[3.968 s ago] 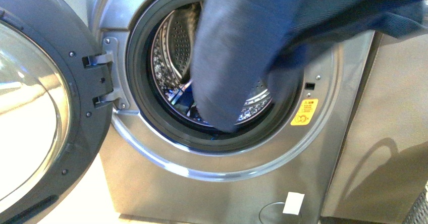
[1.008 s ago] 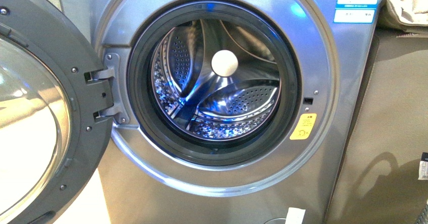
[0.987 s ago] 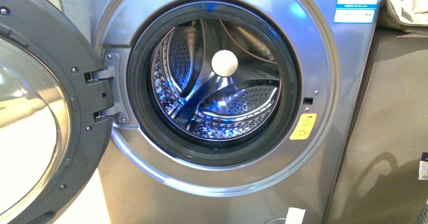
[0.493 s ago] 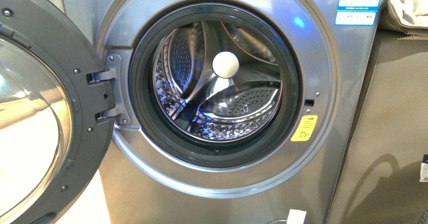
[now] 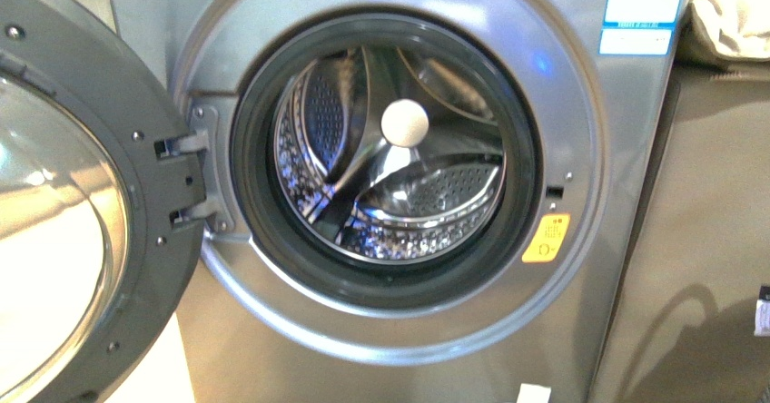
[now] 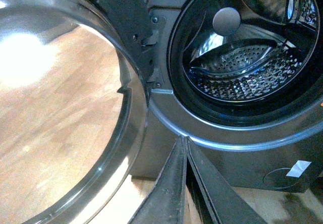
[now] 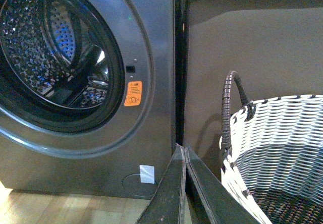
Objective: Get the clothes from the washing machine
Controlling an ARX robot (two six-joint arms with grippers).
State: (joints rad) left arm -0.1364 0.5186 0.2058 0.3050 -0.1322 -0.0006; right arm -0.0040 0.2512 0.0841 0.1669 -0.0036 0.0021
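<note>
The washing machine [image 5: 581, 194] is standing with its porthole door [image 5: 82, 203] swung fully open, and the clothes are showing in no view (the perforated drum [image 5: 399, 185] is showing only bare steel). The left gripper [image 6: 185, 142] and right gripper [image 7: 182, 151] are both sitting clenched and grasping nothing, the right one near the woven basket [image 7: 282, 133] beside the machine.

Floor [image 7: 60, 209]: pale wood planks (seen in both wrist views)
On floor: washing machine [image 7: 151, 108], door swung open
Beside it: woven basket [image 7: 282, 148], grey-and-white, dark handle
</note>
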